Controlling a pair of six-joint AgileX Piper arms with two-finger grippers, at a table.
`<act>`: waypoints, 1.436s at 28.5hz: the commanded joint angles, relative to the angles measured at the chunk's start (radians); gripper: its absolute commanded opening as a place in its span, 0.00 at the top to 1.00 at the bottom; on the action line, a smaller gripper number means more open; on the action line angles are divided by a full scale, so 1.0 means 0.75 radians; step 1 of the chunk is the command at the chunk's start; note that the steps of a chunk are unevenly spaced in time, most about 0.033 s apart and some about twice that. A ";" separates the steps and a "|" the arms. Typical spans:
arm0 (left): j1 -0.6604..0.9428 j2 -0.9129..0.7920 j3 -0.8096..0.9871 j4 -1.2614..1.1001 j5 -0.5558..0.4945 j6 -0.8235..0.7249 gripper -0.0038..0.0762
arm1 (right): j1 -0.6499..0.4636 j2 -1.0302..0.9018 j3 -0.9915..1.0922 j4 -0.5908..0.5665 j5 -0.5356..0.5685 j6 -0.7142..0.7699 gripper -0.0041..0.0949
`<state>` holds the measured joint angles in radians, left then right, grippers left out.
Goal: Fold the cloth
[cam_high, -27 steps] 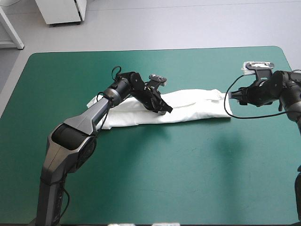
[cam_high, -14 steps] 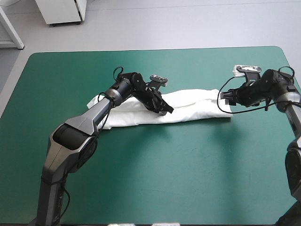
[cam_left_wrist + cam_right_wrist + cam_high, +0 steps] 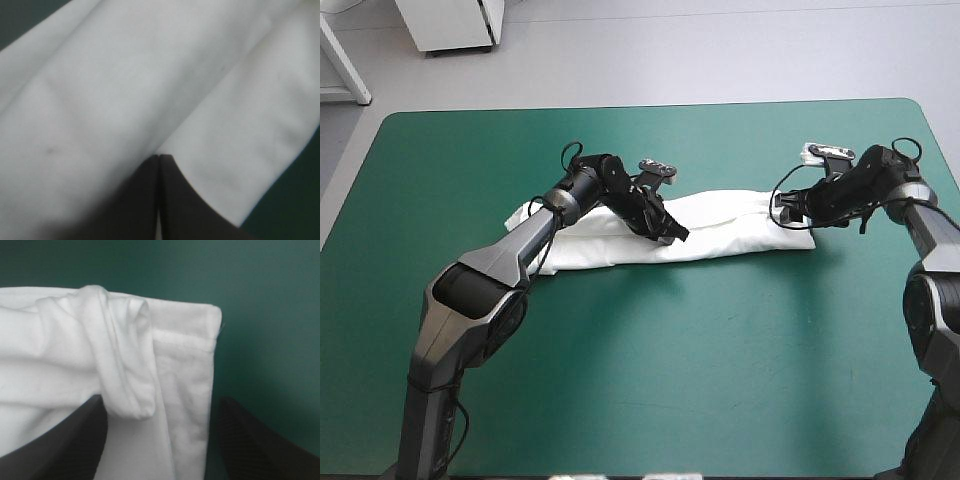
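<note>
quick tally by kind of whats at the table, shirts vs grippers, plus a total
T-shirt: 1 (white, lying as a long strip)
Grippers: 2 (left gripper shut, over the strip's middle; right gripper open, at the strip's right end)
Total: 3

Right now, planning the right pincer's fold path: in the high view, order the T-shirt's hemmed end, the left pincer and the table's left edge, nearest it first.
1. T-shirt's hemmed end, directly at the right pincer.
2. Left pincer, at mid-shirt.
3. Table's left edge, farthest, beyond the shirt.
</note>
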<state>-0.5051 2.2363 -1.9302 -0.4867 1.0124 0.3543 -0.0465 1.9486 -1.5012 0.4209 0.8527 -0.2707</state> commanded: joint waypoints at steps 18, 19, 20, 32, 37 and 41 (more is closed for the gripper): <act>-0.008 -0.076 -0.032 0.018 0.015 -0.010 0.96 | 0.084 0.070 -0.037 0.217 0.025 -0.138 0.93; -0.004 -0.076 -0.032 0.018 0.015 -0.010 0.96 | 0.090 0.070 -0.037 0.223 0.022 -0.138 0.98; -0.003 -0.076 -0.032 0.018 0.015 -0.010 0.96 | 0.093 0.070 -0.037 0.233 0.019 -0.140 0.97; 0.026 -0.076 -0.032 0.079 0.027 -0.071 0.96 | 0.093 -0.047 -0.185 0.247 0.115 -0.129 0.97; 0.026 -0.076 -0.032 0.079 0.025 -0.095 0.96 | 0.093 -0.156 -0.197 0.238 0.129 -0.129 0.97; 0.026 -0.076 -0.032 0.077 0.025 -0.097 0.96 | 0.093 -0.243 -0.201 0.236 0.139 -0.129 0.97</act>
<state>-0.4917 2.2363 -1.9331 -0.4523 1.0261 0.2898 0.0210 1.8463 -1.6175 0.5715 0.9714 -0.3632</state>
